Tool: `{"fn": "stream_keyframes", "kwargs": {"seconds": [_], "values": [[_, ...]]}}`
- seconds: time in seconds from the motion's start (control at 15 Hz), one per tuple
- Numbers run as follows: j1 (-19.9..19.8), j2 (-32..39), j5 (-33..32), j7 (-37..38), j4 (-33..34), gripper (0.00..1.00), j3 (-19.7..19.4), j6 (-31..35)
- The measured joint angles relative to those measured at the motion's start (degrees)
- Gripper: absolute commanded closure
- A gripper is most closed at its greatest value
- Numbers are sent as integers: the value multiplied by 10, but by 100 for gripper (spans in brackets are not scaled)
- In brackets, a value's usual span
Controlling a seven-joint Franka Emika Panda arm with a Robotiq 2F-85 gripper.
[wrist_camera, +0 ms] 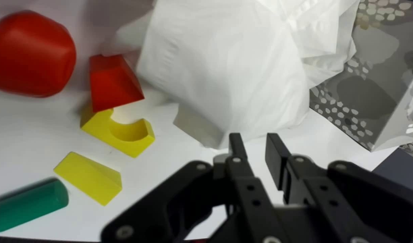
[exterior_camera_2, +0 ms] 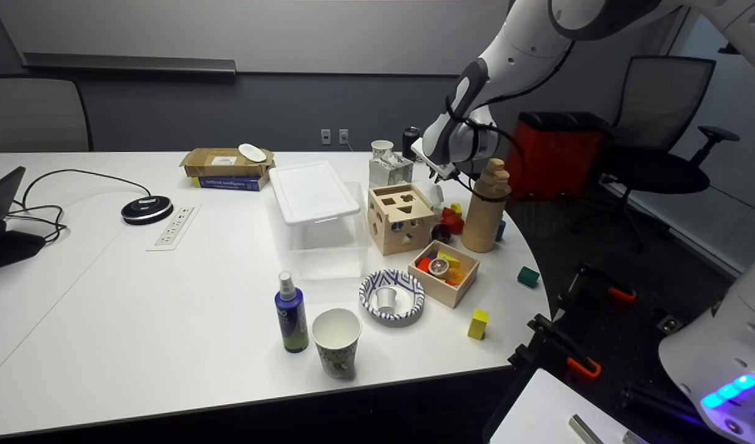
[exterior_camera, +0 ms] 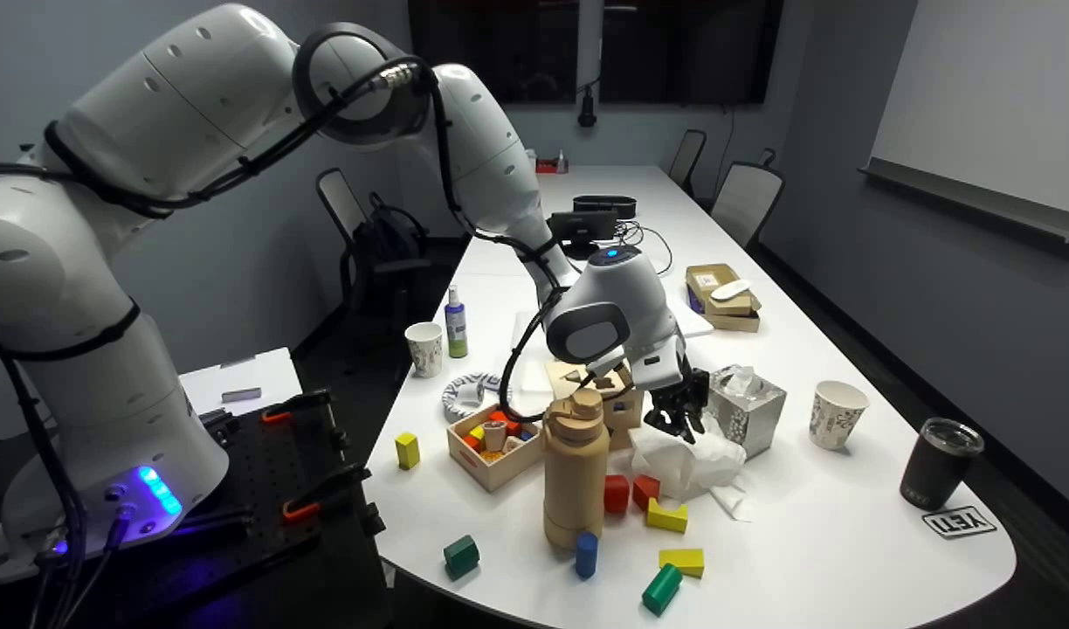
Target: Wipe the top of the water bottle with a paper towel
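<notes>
The tan-brown water bottle (exterior_camera: 575,480) stands upright near the table's rounded end. It also shows in an exterior view (exterior_camera_2: 482,219), but not in the wrist view. A crumpled white paper towel (exterior_camera: 687,463) lies on the table beside a tissue box; it fills the upper middle of the wrist view (wrist_camera: 223,67). My gripper (exterior_camera: 681,430) is above the towel, past the bottle as seen there. In the wrist view the fingers (wrist_camera: 254,136) are parted with a narrow gap and nothing between them. The fingertips appear at the towel's lower edge; whether they touch it I cannot tell.
The patterned tissue box (exterior_camera: 748,415) stands close beside the towel. A wooden shape-sorter box (exterior_camera_2: 400,219) and a small wooden tray of blocks (exterior_camera_2: 444,274) are near the bottle. Red blocks (wrist_camera: 31,54), yellow blocks (wrist_camera: 88,177) and a green cylinder (wrist_camera: 29,204) lie around. A black tumbler (exterior_camera: 941,463) stands near the edge.
</notes>
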Motion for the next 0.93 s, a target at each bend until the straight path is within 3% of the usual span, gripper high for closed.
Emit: {"fn": "stream_keyframes", "kwargs": {"seconds": [0.4, 0.73, 0.93], "values": [[3, -28, 20, 0, 7, 1, 24, -4], [2, -93, 30, 0, -4, 0, 84, -15], [12, -153, 30, -15, -34, 0, 100, -57]]}}
